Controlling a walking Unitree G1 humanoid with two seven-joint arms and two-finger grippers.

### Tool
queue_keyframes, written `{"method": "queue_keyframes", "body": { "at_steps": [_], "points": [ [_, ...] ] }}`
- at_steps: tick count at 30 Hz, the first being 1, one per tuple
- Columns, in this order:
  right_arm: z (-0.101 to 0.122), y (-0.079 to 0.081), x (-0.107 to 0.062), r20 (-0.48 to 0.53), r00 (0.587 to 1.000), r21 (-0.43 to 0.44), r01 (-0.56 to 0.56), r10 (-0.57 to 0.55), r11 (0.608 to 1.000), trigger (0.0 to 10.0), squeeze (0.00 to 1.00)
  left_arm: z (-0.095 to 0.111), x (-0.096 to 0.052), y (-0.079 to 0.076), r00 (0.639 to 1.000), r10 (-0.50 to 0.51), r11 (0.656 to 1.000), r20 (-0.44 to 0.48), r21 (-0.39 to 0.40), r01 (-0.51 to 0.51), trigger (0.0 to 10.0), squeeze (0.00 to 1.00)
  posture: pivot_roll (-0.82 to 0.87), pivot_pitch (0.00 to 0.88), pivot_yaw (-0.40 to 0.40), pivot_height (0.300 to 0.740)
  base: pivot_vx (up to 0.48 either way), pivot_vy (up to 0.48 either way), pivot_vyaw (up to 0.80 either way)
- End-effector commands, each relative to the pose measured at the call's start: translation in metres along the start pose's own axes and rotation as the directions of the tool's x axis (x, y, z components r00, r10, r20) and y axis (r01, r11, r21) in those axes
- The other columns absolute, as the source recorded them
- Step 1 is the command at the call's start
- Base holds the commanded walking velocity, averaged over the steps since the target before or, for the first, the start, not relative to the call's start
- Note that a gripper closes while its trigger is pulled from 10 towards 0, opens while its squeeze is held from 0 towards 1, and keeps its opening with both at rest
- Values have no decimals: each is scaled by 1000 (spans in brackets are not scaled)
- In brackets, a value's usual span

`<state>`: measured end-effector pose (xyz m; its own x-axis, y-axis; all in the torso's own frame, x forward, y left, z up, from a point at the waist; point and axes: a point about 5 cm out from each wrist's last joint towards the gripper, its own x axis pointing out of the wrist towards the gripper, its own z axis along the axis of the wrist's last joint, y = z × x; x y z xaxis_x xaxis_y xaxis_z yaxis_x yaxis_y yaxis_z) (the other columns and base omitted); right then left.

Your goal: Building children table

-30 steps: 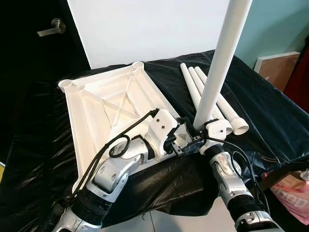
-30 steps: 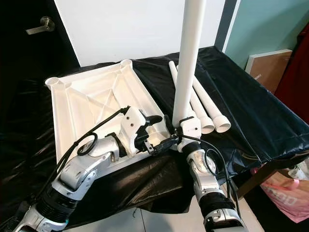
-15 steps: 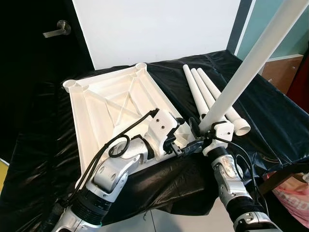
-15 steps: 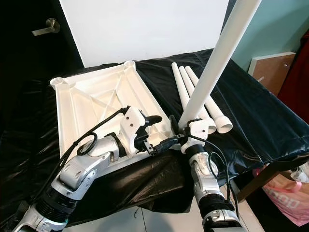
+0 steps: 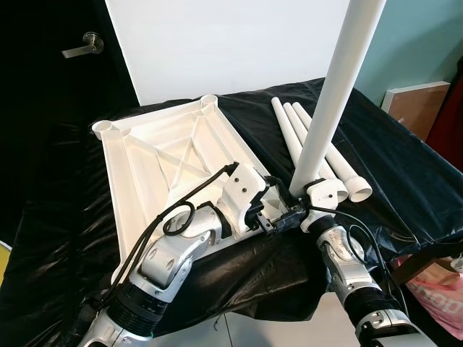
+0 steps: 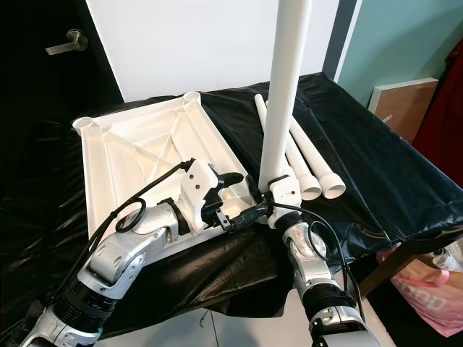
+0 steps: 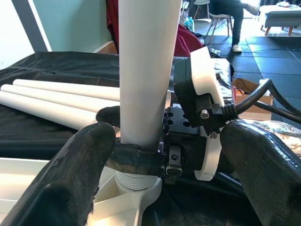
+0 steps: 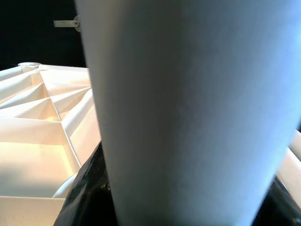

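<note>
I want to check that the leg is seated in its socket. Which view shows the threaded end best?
The left wrist view: the upright leg ends in its threaded end at the tabletop's corner socket, just under the right tool. In the eye views the tools cover that joint; the right wrist view gives a close, blurred shaft.

You've got one white tabletop (image 5: 163,155) lying upside down, four white legs total: one standing leg (image 5: 334,94) at the near right corner, and three spare legs (image 5: 312,137) lying on the right. Two grippers, left gripper (image 5: 269,210) and right gripper (image 5: 298,208).
</note>
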<state>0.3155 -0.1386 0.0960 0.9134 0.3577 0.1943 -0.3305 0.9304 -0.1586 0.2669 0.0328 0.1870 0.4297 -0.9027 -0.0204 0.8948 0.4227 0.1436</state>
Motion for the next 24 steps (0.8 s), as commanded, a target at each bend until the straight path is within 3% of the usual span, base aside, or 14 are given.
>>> {"method": "queue_keyframes", "body": {
  "at_steps": [1,5,9,10,24],
  "points": [
    [-40,5,-27,-220,975,43,-1,10,999,10000,0,2,-1,0,1000,-30,1000,1,9,30,10000,0,-166,37,33,740,0,0,0],
    [-44,5,-28,-254,967,87,10,13,996,10000,0,2,-2,0,1000,-28,1000,1,7,28,10000,0,-166,38,32,740,0,0,0],
    [-55,4,-27,-375,927,115,49,-2,992,10000,0,2,-1,0,1000,-28,1000,1,7,28,10000,0,-167,38,32,740,0,0,0],
    [-58,6,-25,-408,913,162,67,5,985,10000,0,2,-1,-1,1000,-30,1000,2,6,30,10000,0,-168,41,32,740,0,0,0],
    [-60,3,-22,-465,885,244,146,-17,959,10000,0,2,-1,-1,1000,-29,1000,1,3,29,10000,0,-168,46,31,740,0,0,0]
  ]
}}
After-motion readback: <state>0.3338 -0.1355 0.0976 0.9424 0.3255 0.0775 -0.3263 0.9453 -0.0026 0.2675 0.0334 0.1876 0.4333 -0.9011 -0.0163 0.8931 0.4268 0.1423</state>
